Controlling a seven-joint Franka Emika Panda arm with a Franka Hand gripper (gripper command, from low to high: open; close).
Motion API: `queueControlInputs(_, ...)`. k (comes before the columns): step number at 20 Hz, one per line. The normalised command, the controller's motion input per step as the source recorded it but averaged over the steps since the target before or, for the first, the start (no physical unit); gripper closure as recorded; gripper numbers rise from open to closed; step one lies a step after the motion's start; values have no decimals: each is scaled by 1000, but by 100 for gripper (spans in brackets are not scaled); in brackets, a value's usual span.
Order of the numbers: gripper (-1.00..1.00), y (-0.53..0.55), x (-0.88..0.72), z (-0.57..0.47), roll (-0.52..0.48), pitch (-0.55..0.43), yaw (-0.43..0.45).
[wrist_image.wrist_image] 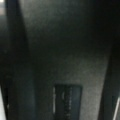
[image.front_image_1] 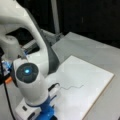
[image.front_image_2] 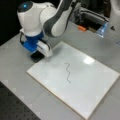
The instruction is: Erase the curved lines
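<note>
The grey table (image.front_image_2: 15, 75) fills both front views, and on it lies the flat white board (image.front_image_2: 95, 82), running from the left centre of a front view down to its lower right. The white arm (image.front_image_2: 53, 17) reaches in from the upper part of that frame and ends over the board's upper-left corner.

There the pincer (image.front_image_2: 41, 53), on its blue mount, hangs low over a small black eraser block (image.front_image_2: 36, 57) that sits on the table just off the board's corner. In the wrist view the same block (wrist_image.wrist_image: 67, 100) shows at the bottom centre between two dark fingers (wrist_image.wrist_image: 15, 62), which stand spread to either side of it; whether they touch it I cannot tell.

The curve lines (image.front_image_2: 68, 72) sit near the board's middle, a thin dark wavy stroke, whole and unwiped, well apart from the pincer. In a front view they (image.front_image_1: 73, 87) run rightward from beside the wrist.

The stroke itself is only ink and cannot be gripped. The block looks light, small and stiff, probably best held across its two long sides.
</note>
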Motion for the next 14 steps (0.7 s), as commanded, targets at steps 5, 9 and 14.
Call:
queueControlInputs(5,100,-61,99,-9,51,-26,53)
queueControlInputs(9,100,-60,94,-10,69,-31,47)
queueControlInputs(14,100,-57,102,-29,67,-44,44)
